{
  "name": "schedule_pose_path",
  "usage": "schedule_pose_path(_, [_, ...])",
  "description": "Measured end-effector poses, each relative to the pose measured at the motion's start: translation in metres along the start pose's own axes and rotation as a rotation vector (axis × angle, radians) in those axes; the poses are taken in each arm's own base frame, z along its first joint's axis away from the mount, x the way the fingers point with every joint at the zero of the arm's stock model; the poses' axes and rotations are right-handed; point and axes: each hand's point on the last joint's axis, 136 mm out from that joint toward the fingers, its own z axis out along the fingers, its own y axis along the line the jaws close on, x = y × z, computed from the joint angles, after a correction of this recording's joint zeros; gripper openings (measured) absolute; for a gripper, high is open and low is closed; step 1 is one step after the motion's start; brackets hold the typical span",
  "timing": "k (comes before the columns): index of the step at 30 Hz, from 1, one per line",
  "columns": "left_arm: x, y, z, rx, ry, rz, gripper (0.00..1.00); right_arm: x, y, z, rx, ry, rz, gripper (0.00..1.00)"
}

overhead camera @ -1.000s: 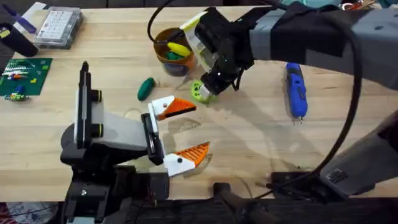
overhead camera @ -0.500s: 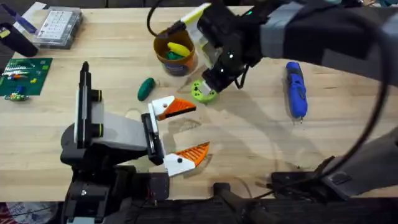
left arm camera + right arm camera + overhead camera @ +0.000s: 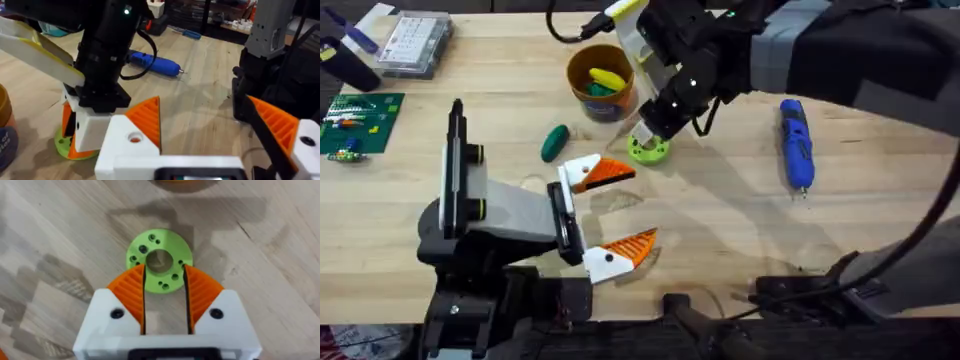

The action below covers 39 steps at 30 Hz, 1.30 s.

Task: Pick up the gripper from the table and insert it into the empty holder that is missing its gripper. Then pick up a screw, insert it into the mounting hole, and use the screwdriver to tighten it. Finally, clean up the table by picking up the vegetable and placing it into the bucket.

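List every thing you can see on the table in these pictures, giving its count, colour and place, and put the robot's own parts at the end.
bucket: 1, orange-brown with a blue base, far middle of the table, yellow and green pieces inside.
green disc: 1, lime green with holes, just in front of the bucket.
green vegetable: 1, dark green, left of the disc.
screwdriver: 1, blue, right side.
clear parts box: 1, far left corner.
circuit board: 1, green, left edge.
left tool: white with orange pads, open, near middle.
right tool: white with orange pads, open, straddling the disc.
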Motion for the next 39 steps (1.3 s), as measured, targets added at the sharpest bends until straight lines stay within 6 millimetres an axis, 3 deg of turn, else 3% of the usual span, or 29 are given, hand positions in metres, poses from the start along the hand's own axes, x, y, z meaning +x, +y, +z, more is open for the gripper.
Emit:
schedule_pose_path(6, [0.000, 0.000, 0.000, 0.000, 0.000, 0.000, 0.989, -0.010, 0.017, 0.004, -0.018, -0.035, -0.046, 0.388])
schedule_pose_path(12, [0.000, 0.000, 0.000, 0.000, 0.000, 0.000, 0.989, -0.007, 0.031, 0.020, -0.036, -0.013, -0.088, 0.388])
schedule_pose_path(24, [0.000, 0.000, 0.000, 0.000, 0.000, 0.000, 0.989, 0.000, 0.031, 0.046, -0.038, 0.030, -0.088, 0.388])
schedule_pose_path(39, [0.000, 0.000, 0.000, 0.000, 0.000, 0.000, 0.989, 0.000, 0.031, 0.047, -0.038, 0.033, -0.088, 0.388])
